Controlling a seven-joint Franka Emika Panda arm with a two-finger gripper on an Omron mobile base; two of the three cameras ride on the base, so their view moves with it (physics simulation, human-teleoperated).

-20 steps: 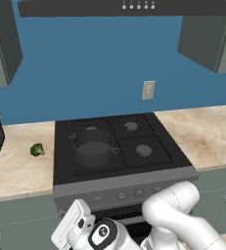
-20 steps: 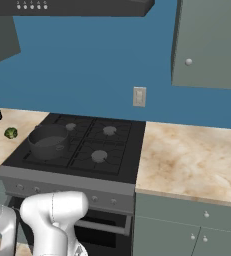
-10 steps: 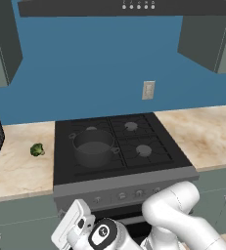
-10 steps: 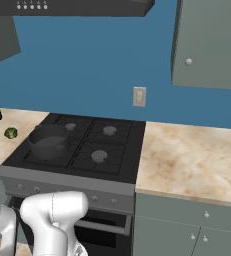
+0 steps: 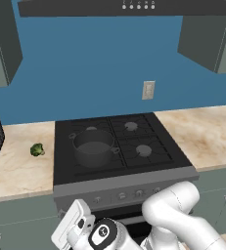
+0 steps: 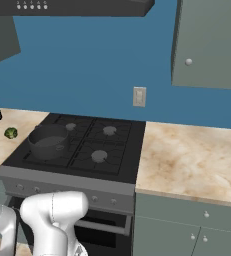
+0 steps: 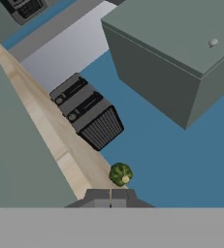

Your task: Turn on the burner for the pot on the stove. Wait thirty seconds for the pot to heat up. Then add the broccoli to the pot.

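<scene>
The black stove (image 5: 119,146) anchors the counter; the pot (image 5: 94,146) sits on its front-left burner. Left of the stove, apart on the counter, lies the broccoli (image 5: 36,150), probably light, bumpy, best pinched across the crown. The gripper (image 7: 111,196) has its fingers together, empty.

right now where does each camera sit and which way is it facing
Left base view: behind the arm on its left, looking forward and down at the black four-burner gas stove; white arm at lower right.
Right base view: behind on the right, same stove; white arm at lower left.
Hand view: low and rolled, looking up along the counter edge; the shut fingers at bottom.
All three share the small bright green broccoli floret; both base views share the round dark grey metal pot.
</scene>
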